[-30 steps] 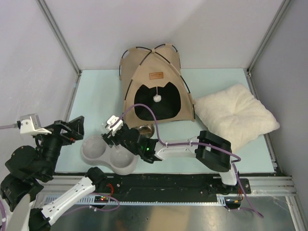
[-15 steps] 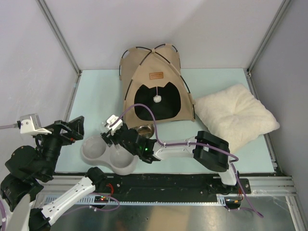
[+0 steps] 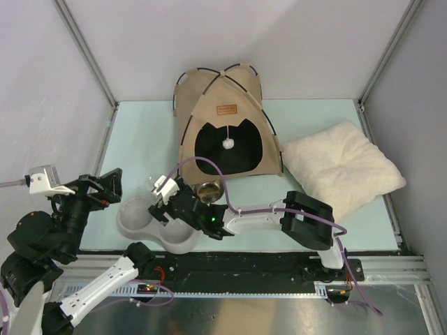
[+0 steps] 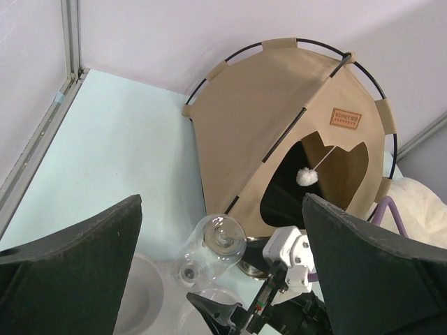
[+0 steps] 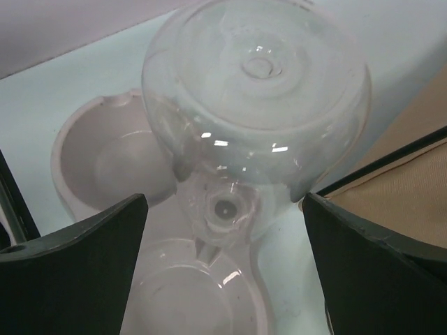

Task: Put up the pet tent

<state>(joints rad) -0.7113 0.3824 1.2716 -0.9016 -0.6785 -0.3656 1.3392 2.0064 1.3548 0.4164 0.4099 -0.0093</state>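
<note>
Beyond the grey double bowl [image 3: 140, 215], on its far side, the pet tent [image 3: 209, 105] stands upright, its cat-head doorway [image 3: 228, 155] facing back toward the bowl. Its near hem lies just behind the bowl.

Handling, judged:
- Tent looks light. Tan fabric is soft, kept in shape only by thin black poles [image 4: 283, 135] that look springy.
- A push likely slides or tips it on the smooth table [image 3: 140, 132] rather than seating it.
- Best hold: a pole-sleeved edge, or the top where the poles cross, so the fingers pinch stiff pole plus cloth.
- Avoid the dangling pompom [image 3: 228, 142] and the loose doorway rim, since both would just give. Label [image 3: 227, 109] is no handle.

Right gripper [image 3: 163, 198] hangs over the bowl's far edge. In the right wrist view its jaws stand wide apart with a clear bottle [image 5: 258, 91] ahead between them, neck down in the bowl. I see no clamp on it, and it touches nothing of the tent.

Left gripper [image 3: 106, 185] sits just left of the bowl, jaws fully apart, empty, touching nothing.

Cream pillow [image 3: 342, 167] lies well right of the bowl, apart from both grippers.
</note>
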